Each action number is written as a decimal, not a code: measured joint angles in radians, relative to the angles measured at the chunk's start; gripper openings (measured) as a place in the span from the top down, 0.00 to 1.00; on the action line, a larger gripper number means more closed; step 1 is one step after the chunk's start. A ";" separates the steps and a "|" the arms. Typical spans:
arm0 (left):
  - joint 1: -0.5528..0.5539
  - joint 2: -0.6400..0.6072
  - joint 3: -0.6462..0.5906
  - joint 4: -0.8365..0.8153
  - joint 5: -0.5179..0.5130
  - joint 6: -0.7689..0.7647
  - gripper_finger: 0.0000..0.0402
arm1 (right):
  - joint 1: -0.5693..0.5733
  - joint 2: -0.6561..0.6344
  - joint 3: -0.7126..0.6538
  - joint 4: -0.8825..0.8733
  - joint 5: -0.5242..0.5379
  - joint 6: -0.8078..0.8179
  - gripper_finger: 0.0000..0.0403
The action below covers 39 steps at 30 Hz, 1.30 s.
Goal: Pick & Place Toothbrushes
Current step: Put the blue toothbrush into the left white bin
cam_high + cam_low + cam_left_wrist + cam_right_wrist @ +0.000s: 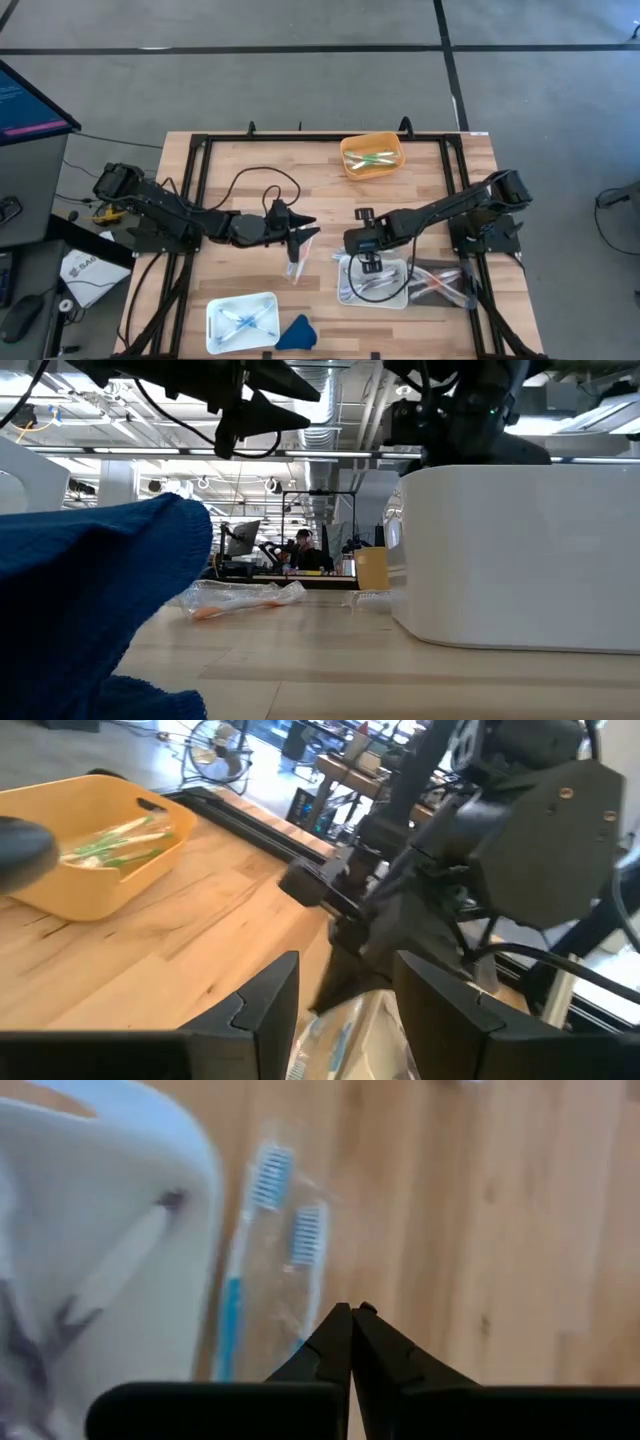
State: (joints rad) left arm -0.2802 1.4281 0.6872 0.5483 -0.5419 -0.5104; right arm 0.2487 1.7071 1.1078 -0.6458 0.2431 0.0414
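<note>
Two blue-bristled toothbrushes (pixel 262 1270) in clear wrap lie side by side on the bare wood just outside the white tray (pixel 110 1230), directly ahead of the right gripper (pixel 351 1320), long axes running roughly along its line of sight, heads farthest away. Right gripper's fingers are pressed together, tips meeting, nothing seen between them; its arm reaches in from the right side over the tray (pixel 375 285). Left gripper (pixel 296 238) hovers close by with fingers (pixel 262 1005) parted, holding nothing. Green toothbrushes (pixel 368 157) sit in the orange bin (pixel 345 166), well apart.
</note>
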 joint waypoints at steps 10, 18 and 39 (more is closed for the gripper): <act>0.000 0.000 0.000 0.000 -0.011 -0.004 0.61 | 0.024 0.001 -0.004 0.044 -0.072 -0.042 1.00; 0.000 0.000 0.000 0.000 -0.011 -0.003 0.61 | 0.034 0.001 -0.004 0.079 -0.149 -0.052 1.00; 0.000 0.000 0.000 -0.001 -0.011 -0.003 0.61 | 0.077 0.000 -0.005 0.037 -0.221 -0.093 1.00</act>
State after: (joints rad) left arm -0.2802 1.4281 0.6868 0.5468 -0.5533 -0.5133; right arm 0.3259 1.7072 1.1027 -0.6088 0.0220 -0.0521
